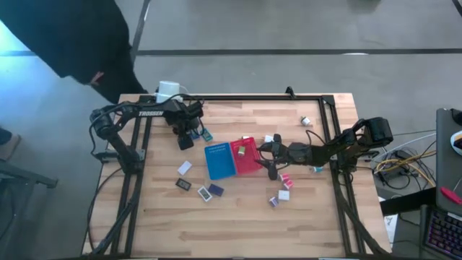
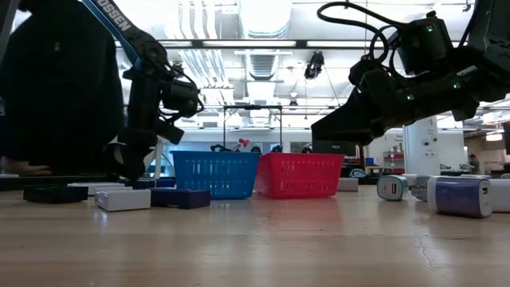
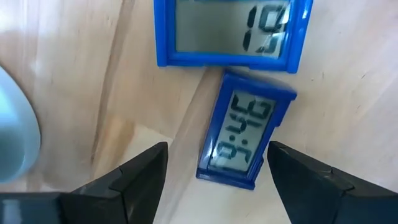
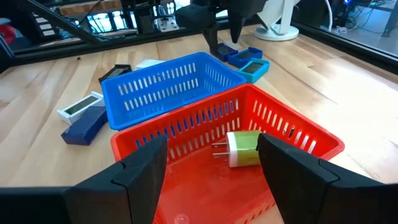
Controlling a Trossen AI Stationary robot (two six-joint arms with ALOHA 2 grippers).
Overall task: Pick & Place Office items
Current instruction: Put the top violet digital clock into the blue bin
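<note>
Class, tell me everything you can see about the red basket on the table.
The red basket is a small rectangular tray of what looks like moulded plastic, with slotted walls and an open top. It stands upright on the wooden table, side by side with a blue basket near the middle; whether they touch is unclear. Inside lies one white and yellow-green plug adapter, prongs sideways. The right claw, open, hovers over its rim without touching it.
</note>
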